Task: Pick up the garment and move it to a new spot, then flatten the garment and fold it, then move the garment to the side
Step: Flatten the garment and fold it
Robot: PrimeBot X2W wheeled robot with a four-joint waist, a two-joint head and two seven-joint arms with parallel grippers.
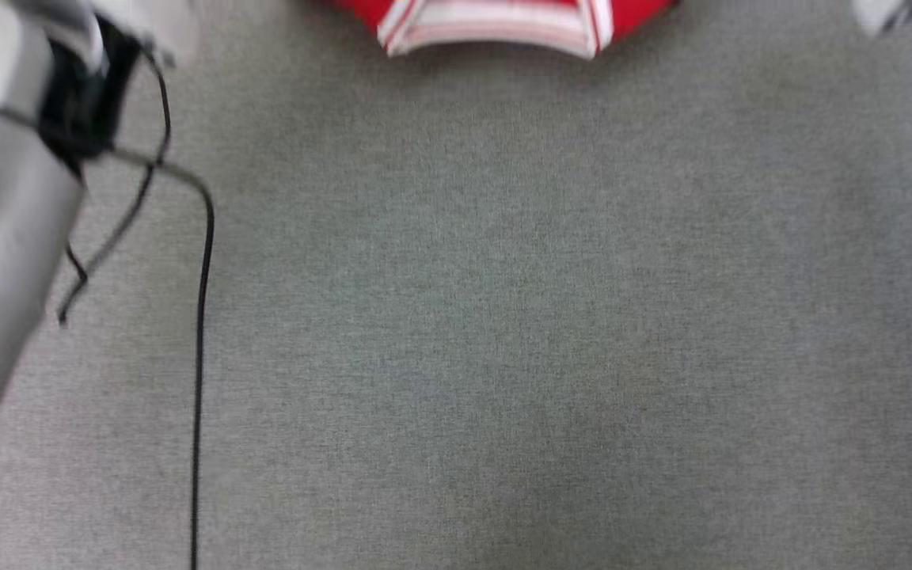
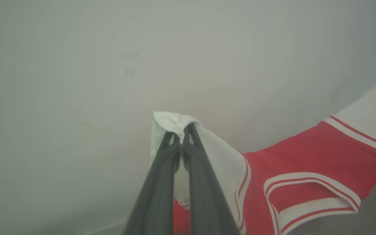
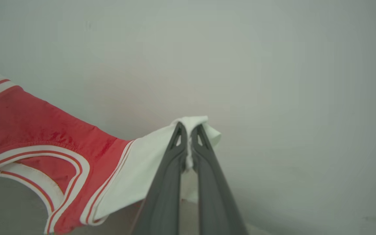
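Left wrist view shows the left gripper (image 2: 182, 132) clamped on one white sleeve of the red jersey T-shirt (image 2: 305, 153). The right gripper (image 3: 189, 130) pinches the other sleeve. Stretched left to right between them, it hangs at the far side over the grey surface (image 1: 503, 317), collar facing near.

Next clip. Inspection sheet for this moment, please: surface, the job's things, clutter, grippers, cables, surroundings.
Surface: grey woven surface, slightly blurred in the head view.
Job's things: the garment, red with a striped white collar, slung between both grippers by its white sleeves.
Clutter: nothing seen.
Grippers: left gripper shut on one white sleeve; right gripper shut on the other.
Cables: black cable hanging from the left forearm, running down the head view.
Surroundings: plain pale background behind the garment in both wrist views.
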